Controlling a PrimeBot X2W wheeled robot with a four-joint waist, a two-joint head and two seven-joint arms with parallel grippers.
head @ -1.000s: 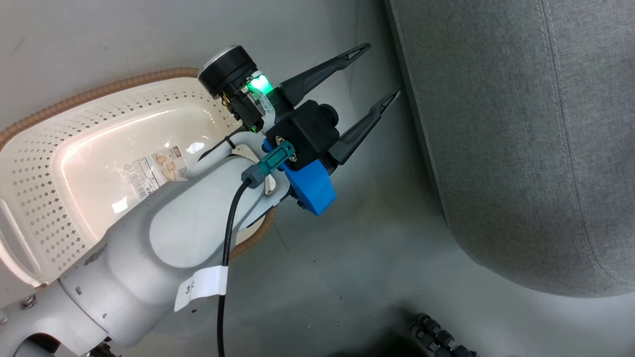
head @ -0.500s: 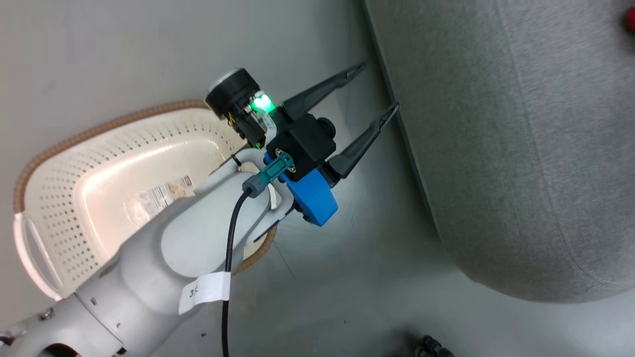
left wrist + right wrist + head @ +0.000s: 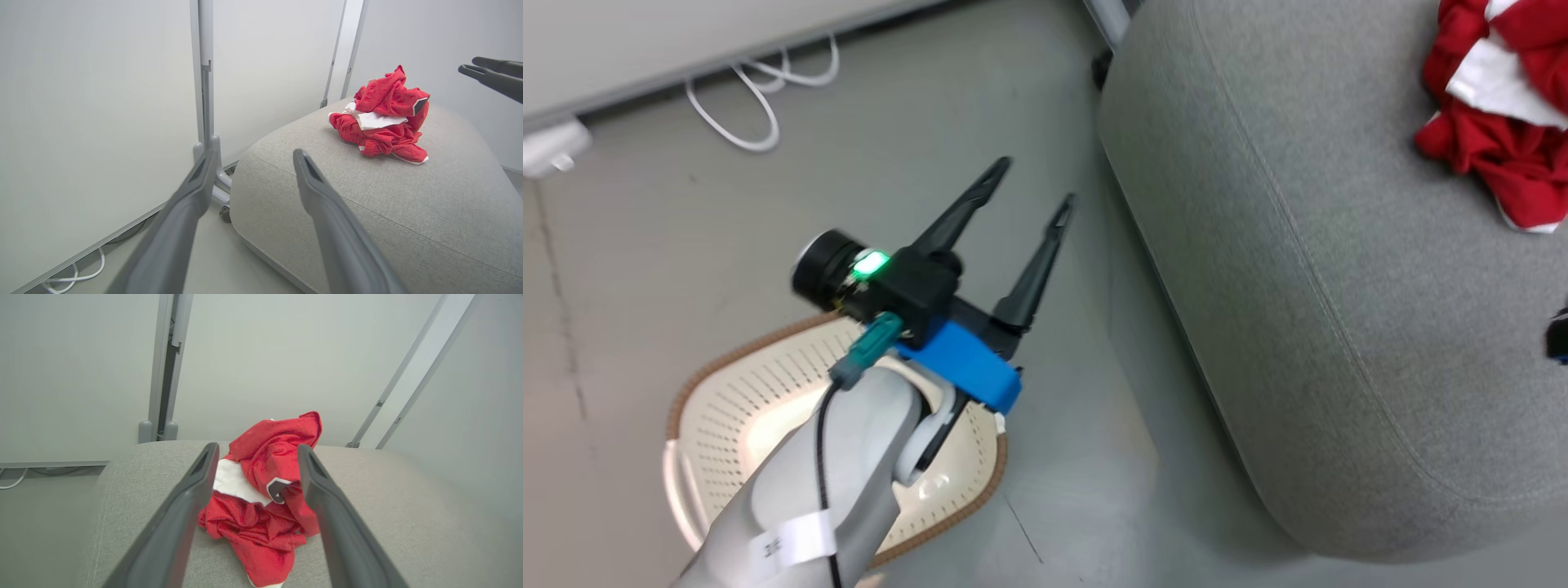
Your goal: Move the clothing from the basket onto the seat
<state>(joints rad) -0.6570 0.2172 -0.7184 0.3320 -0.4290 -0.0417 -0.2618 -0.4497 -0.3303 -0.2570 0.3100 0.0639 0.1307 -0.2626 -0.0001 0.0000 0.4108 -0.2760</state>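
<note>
— Where was the red sports clothing?
— Heaped on the grey sofa, upper right of the head view; the laundry basket, lower left, looked empty where visible
— And the grippers?
— Left gripper was spread wide, empty. Right gripper was also wide, framing the heap, gripping nothing. It was best drawn straight back, fingers apart, so no fold snagged
</note>
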